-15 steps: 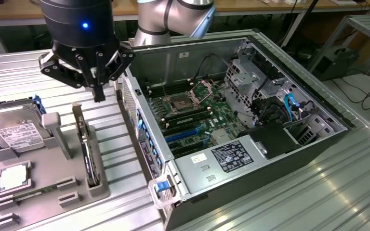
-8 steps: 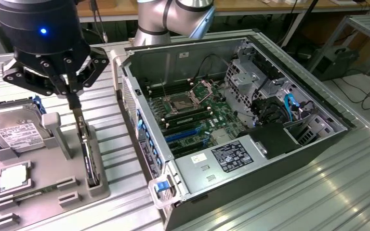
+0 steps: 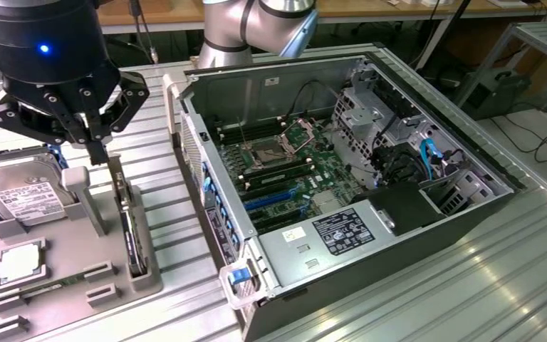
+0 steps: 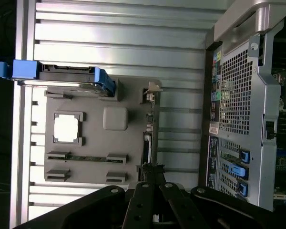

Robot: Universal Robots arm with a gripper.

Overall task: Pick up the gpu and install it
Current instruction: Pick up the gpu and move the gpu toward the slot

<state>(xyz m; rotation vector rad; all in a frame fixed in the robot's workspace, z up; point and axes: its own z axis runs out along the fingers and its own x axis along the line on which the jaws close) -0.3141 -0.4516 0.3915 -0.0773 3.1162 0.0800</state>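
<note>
Closure of the gripper (image 3: 103, 158) is seen above the upper end of the gpu (image 3: 129, 228). The narrowed jaws are shut on nothing, just above its edge. The card is kept upright on edge in a slot of the grey holder (image 3: 65, 246), so its top is offered for grasping. The hard drive (image 3: 17, 194) and CPU chip (image 3: 22, 261) are lodged beside it. The open computer case (image 3: 254, 96) is set just beside the holder, and its raised side wall is interposed between card and motherboard (image 3: 298, 174).

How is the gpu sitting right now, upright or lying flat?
Upright: the gpu stands on edge in a slot of the grey holder, the hand shut just above its top edge.
</note>
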